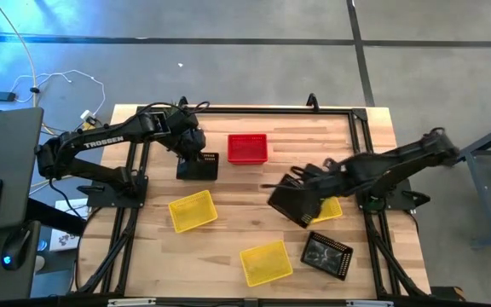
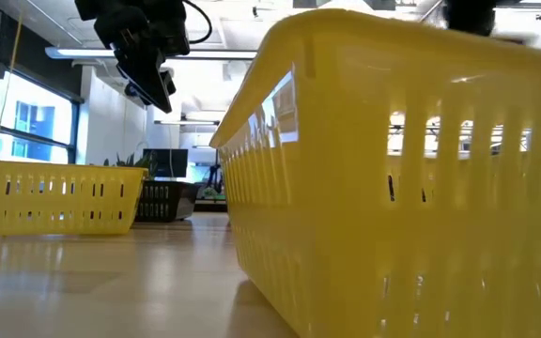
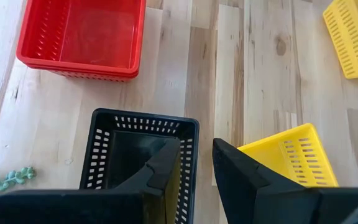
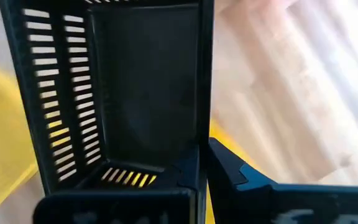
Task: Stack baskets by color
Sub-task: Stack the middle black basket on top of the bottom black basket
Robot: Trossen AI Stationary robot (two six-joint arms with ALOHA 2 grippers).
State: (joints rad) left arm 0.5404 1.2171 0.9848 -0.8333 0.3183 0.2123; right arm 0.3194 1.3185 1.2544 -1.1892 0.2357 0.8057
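My right gripper [image 1: 312, 181] is shut on a black basket [image 1: 290, 203], lifted and tilted above a yellow basket [image 1: 329, 210] at the table's right. My left gripper [image 3: 197, 163] hangs open, high above another black basket [image 1: 197, 165] that stands on its bottom at the far left; its fingers are over that basket's side wall and touch nothing. A red basket [image 1: 247, 147] stands beside it. Two more yellow baskets [image 1: 193, 211] [image 1: 266, 263] and a third black basket [image 1: 326, 254] rest on the table. My right gripper pinches one wall of the black basket at its rim [image 4: 199, 134], one finger inside the basket and one outside. The fingers slant down from the table's right side. The basket hangs clear of the table, tipped, with its opening turned toward the wrist camera.
A black metal frame [image 1: 361, 119] runs along the table's edges. Green plant sprigs [image 3: 5, 180] lie near the left black basket. In the low view a yellow basket [image 2: 402, 178] fills the foreground. Bare wood [image 1: 254, 200] shows in the table's middle.
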